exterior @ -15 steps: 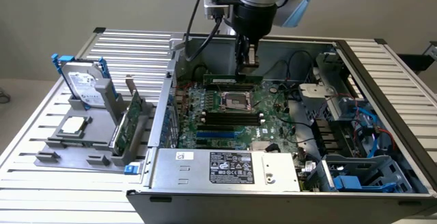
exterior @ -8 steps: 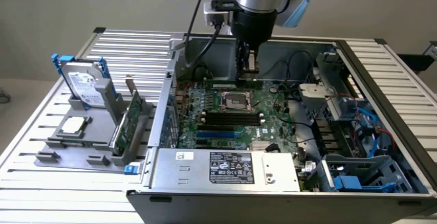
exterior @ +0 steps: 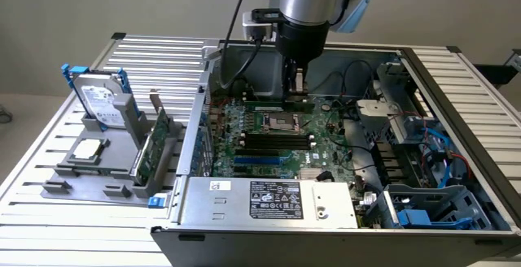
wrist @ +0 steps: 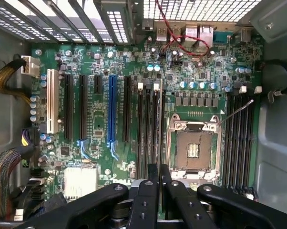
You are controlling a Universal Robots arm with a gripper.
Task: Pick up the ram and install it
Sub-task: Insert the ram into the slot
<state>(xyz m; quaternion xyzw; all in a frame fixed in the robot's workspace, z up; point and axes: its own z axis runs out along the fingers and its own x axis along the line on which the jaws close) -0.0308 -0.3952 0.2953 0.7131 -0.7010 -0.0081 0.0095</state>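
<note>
The claw [exterior: 298, 96] is clamped on the green ram [exterior: 269, 105] (upper middle of the frame). A square socket [exterior: 275, 121] sits just below it; black slots [exterior: 277, 139] lie lower.

text: none legible | stickers: power supply [exterior: 277, 200], hard drive [exterior: 102, 105] | print: too small to read

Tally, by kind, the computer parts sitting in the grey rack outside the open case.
hard drive: 1
processor chip: 1
green expansion card: 1
Total: 3
</note>
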